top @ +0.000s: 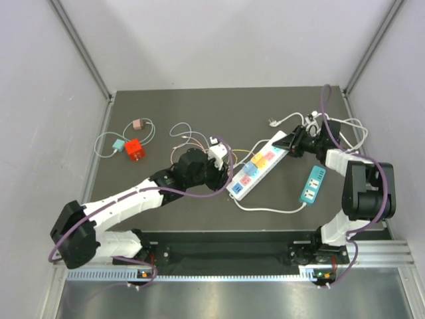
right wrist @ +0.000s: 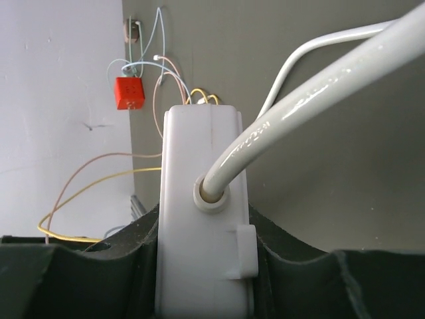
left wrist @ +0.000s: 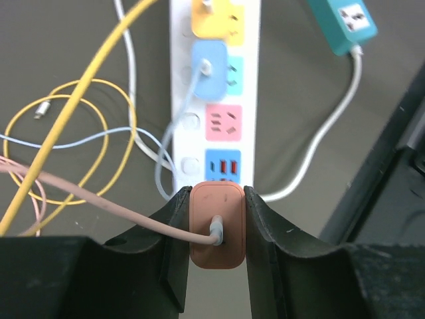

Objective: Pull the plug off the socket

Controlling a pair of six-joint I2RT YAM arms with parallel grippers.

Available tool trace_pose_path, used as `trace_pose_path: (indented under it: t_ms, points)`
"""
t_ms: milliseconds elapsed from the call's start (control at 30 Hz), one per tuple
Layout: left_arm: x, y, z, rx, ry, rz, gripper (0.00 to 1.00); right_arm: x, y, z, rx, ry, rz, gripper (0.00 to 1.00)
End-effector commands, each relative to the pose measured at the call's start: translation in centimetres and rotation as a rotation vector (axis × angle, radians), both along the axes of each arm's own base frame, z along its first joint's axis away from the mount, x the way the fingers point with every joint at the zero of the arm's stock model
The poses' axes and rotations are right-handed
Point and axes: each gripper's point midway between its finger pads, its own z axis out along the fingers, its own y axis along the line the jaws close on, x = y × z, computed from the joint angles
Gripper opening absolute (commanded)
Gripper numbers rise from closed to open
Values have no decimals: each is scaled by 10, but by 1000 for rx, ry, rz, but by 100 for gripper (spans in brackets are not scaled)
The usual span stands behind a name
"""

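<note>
left claw [left wrist: 216, 194] clamps the salmon plug [left wrist: 216, 232] at the near end of the power strip [left wrist: 182, 86], whose long axis runs straight away from it across the counter [top: 166, 106]; right claw [right wrist: 206, 216] grips the strip's far, cabled end.

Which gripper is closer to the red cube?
Left. The left gripper, holding the plug, sits right of the red cube; the right gripper is farther right, gripping the power strip.
</note>
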Motion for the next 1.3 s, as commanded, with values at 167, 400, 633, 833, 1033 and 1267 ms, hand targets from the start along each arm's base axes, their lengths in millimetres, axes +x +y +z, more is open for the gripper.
trace_pose_path:
  t_ms: [167, 400, 633, 833, 1033, 1267]
  points:
    - [-38, 18, 91, -93, -81, -115, 0, 19, -35, 47, 50, -182, -62, 0]
    - [-64, 63, 187, -200, -208, -61, 0, 19, -38, 45, 48, -181, -72, 0]
    - [-78, 98, 315, -457, -447, 13, 0, 21, -39, 34, 42, -154, -76, 0]
    - [-101, 118, 422, -688, -650, -4, 0, 22, -41, 19, 25, -117, -85, 0]
    - [-125, 141, 487, -818, -775, -26, 0, 24, -43, 14, 21, -106, -89, 0]
    - [-157, 219, 584, -1043, -1046, 153, 0, 25, -45, 5, 14, -83, -89, 0]
